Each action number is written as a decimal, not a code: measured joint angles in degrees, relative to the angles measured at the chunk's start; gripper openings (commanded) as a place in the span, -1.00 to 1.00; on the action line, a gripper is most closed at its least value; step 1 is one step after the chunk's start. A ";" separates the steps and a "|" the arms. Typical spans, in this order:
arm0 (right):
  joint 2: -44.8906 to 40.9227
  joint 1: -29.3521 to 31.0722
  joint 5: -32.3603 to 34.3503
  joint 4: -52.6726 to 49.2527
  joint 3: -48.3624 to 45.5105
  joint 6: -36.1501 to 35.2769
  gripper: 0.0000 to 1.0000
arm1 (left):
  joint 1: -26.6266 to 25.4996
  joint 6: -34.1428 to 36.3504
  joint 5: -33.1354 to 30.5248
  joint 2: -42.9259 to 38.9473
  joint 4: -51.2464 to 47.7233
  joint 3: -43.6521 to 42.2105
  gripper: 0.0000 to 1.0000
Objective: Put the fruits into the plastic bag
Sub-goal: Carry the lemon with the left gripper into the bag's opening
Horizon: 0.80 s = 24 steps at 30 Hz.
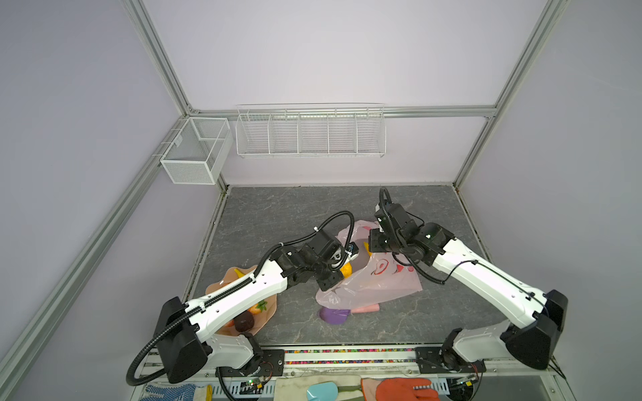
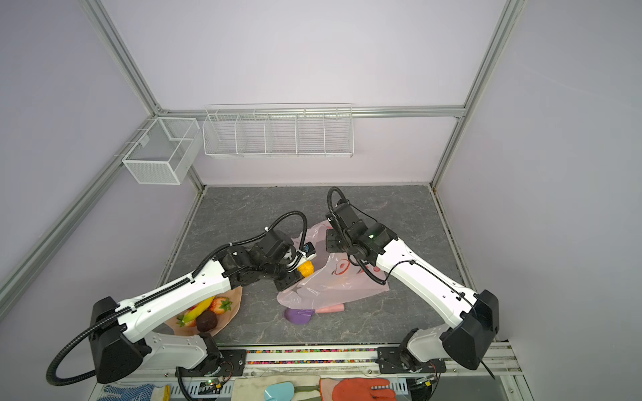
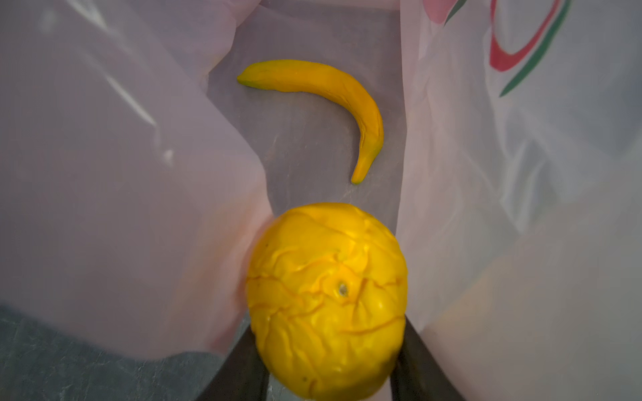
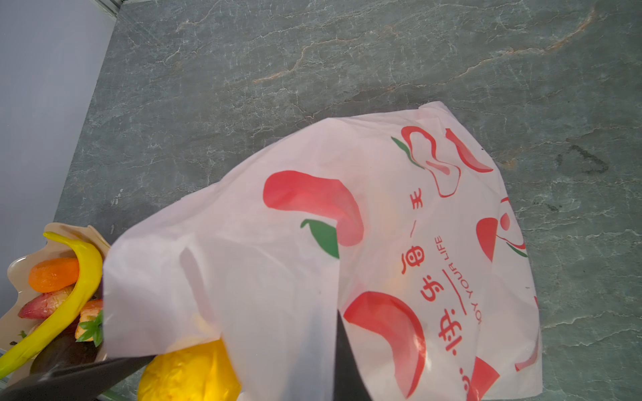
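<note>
The pale pink plastic bag (image 1: 378,281) (image 2: 340,284) (image 4: 382,243) lies mid-table with its mouth raised. My right gripper (image 1: 375,241) (image 4: 323,375) is open at the bag's upper edge, and the film hides only part of its fingers. My left gripper (image 1: 344,268) (image 3: 328,364) is shut on a wrinkled yellow round fruit (image 1: 346,269) (image 2: 305,268) (image 3: 326,298) at the bag's mouth. A yellow banana (image 3: 333,90) lies inside the bag. More fruits sit in a peach bowl (image 2: 232,305): a banana (image 2: 201,307), a strawberry (image 2: 222,305) and a dark ball (image 2: 206,320).
A purple scoop (image 1: 333,315) with a pink handle (image 1: 364,308) lies against the bag's near edge. White wire baskets (image 1: 311,133) and a mesh box (image 1: 196,149) hang on the back walls. Gloves (image 1: 403,390) and a teal scoop (image 1: 323,390) lie beyond the front rail.
</note>
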 measured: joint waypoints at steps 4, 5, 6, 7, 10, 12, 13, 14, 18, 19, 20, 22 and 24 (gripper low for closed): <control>0.00 0.00 -0.02 0.00 0.02 0.00 -0.88 | 0.00 -0.28 0.57 3.54 0.04 0.70 -0.63; 0.00 0.00 -0.02 0.00 0.02 0.00 -0.88 | 0.00 -0.42 0.70 4.50 0.00 1.05 -0.63; 0.00 0.00 -0.04 0.00 0.02 0.00 -0.88 | 0.00 -0.66 0.79 5.46 0.00 1.51 -0.63; 0.00 0.00 -0.04 0.00 0.02 0.00 -0.88 | 0.00 -0.76 0.87 6.38 -0.02 2.08 -0.63; 0.00 0.00 -0.07 0.00 0.02 0.02 -0.88 | 0.00 -1.27 1.38 9.07 0.04 3.65 -0.63; 0.00 -0.04 -0.20 0.02 0.02 0.02 -0.88 | 0.00 -1.86 1.62 10.51 0.17 4.33 -0.63; 0.00 -0.09 -0.22 0.02 0.02 0.04 -0.88 | 0.00 -2.27 1.75 11.08 0.37 4.52 -0.63; 0.00 -0.15 -0.24 0.02 0.02 0.07 -0.88 | 0.00 -2.58 1.92 11.72 0.63 4.66 -0.64; 0.00 -0.37 -0.79 0.24 0.02 0.39 -0.88 | 0.70 -5.38 3.65 14.10 2.78 4.83 -0.63; 0.00 -0.50 -1.07 0.46 0.00 0.55 -0.88 | 1.05 -6.25 4.24 14.64 3.58 4.83 -0.63; -0.07 -0.70 -1.42 0.83 -0.13 0.83 -0.88 | 1.55 -7.32 5.01 15.26 4.61 4.83 -0.62; -0.42 -1.36 -2.16 1.79 -0.79 1.44 -0.88 | 2.62 -9.81 6.67 16.26 6.99 4.83 -0.58; -0.87 -2.05 -2.86 2.40 -1.64 2.12 -0.88 | 3.43 -12.15 8.09 16.85 9.46 4.83 -0.55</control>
